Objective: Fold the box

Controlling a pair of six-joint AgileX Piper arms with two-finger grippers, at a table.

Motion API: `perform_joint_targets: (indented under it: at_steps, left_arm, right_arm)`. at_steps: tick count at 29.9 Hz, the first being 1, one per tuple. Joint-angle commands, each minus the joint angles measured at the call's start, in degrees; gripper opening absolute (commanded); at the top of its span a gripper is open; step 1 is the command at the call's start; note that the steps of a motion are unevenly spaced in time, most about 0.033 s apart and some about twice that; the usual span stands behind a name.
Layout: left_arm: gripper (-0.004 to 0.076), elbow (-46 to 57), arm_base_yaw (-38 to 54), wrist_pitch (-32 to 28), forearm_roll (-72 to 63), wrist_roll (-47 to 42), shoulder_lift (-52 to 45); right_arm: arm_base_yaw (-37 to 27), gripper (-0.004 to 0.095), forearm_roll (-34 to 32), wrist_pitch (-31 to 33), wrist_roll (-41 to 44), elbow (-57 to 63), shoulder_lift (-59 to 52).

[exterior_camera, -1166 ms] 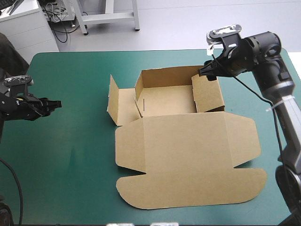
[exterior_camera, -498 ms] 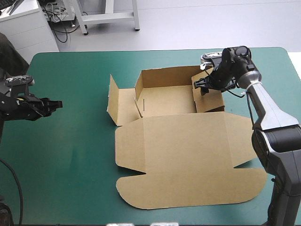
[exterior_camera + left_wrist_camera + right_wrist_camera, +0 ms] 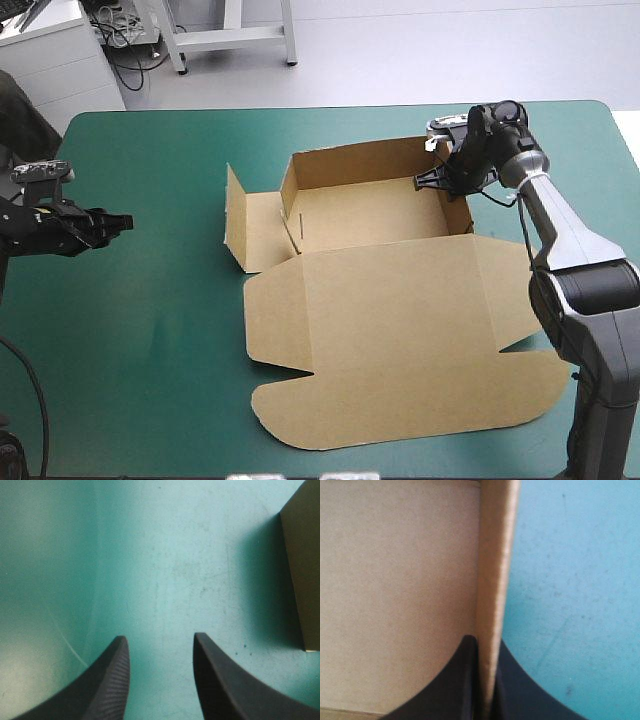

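Note:
The brown box (image 3: pixel 390 300) lies mid-table, its far part raised into a tray with back and side walls up, and the wide lid flat toward the near edge. My right gripper (image 3: pixel 450 182) is at the tray's right wall (image 3: pixel 495 570), shut on that wall with one black finger inside and one outside. A loose side flap (image 3: pixel 237 220) stands up at the tray's left. My left gripper (image 3: pixel 118 220) hovers open over bare teal-green cover near the left edge, well clear of the box; in the left wrist view only the flap's edge (image 3: pixel 302 565) shows ahead of its fingers (image 3: pixel 112 680).
The teal-green table (image 3: pixel 140 350) lies bare to the left of the box and along the near left. A white cabinet (image 3: pixel 50 50) stands beyond the far left corner.
My right gripper came down onto the tray's right wall and shut on it. That wall now stands straighter, and the box shifted slightly. The left arm stayed still.

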Motion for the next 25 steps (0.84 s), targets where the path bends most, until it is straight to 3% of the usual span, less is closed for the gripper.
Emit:
perform_joint_targets:
  at_steps: [1, 14, 17, 23, 25]
  left_arm:
    - [0.0291, -1.41, 0.04, -1.98, -2.06, 0.33, -1.92]
    - [0.0290, -1.41, 0.04, -3.08, -2.65, 1.76, -1.82]
    - [0.0290, -1.41, 0.04, -3.65, -3.48, 1.76, -1.60]
    - [0.0290, -1.41, 0.04, -3.90, -6.47, 2.69, 0.09]
    - [0.0290, -1.41, 0.04, -4.28, -9.56, 4.67, 0.80]
  right_arm:
    - [-0.17, -0.0010, -0.64, -0.87, 0.34, -4.59, -3.61]
    - [-4.25, -0.0022, 1.15, -1.13, -1.92, -7.03, -12.66]
    - [-7.25, -0.0022, 7.66, -1.81, -4.74, -7.03, -16.15]
    - [-15.22, -0.0022, 28.08, -1.57, -12.34, -7.03, -22.08]
    - [-16.75, -0.0022, 31.24, -0.87, -13.30, -7.03, -23.29]
